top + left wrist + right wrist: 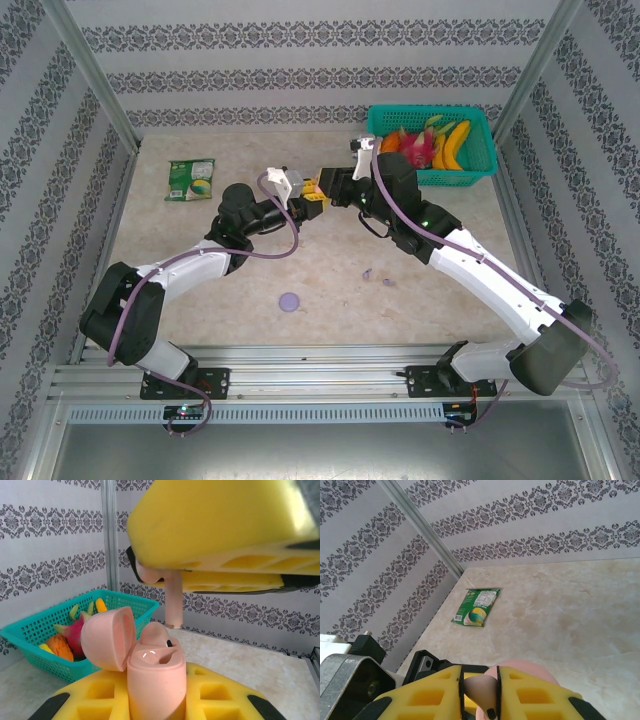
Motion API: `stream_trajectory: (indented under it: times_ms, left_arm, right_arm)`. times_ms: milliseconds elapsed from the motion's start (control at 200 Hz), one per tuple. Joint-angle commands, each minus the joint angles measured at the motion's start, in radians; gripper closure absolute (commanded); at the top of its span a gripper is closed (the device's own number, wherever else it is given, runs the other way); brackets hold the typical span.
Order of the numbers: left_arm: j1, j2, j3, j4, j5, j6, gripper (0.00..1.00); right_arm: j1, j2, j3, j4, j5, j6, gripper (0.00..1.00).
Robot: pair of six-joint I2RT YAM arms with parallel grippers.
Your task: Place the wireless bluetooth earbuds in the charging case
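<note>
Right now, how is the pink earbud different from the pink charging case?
The earbud is tiny and thin; the charging case is much fatter. The earbud hangs stem-down in the right gripper, while the case stands below it in the left gripper, lid open. Both are pale pink.

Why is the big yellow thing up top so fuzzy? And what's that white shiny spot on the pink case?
Left wrist view: the right gripper sits too near the lens, so it blurs; the white spot is light glinting off the pink case.
</note>
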Motion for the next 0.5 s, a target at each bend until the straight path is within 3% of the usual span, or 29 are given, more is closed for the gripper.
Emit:
stream_trajectory:
  times_ms: [0,495]
  left_arm:
    - [-0.014,0.0,0.033,0.014,0.018,0.017,1.0]
    - [-0.015,-0.011,0.034,0.017,0.02,0.016,1.0]
  right_arm:
    - [-0.007,0.005,-0.015,0.027,-0.01,-0.002,0.78]
    - [-0.024,0.025,-0.041,0.027,-0.002,-0.002,0.79]
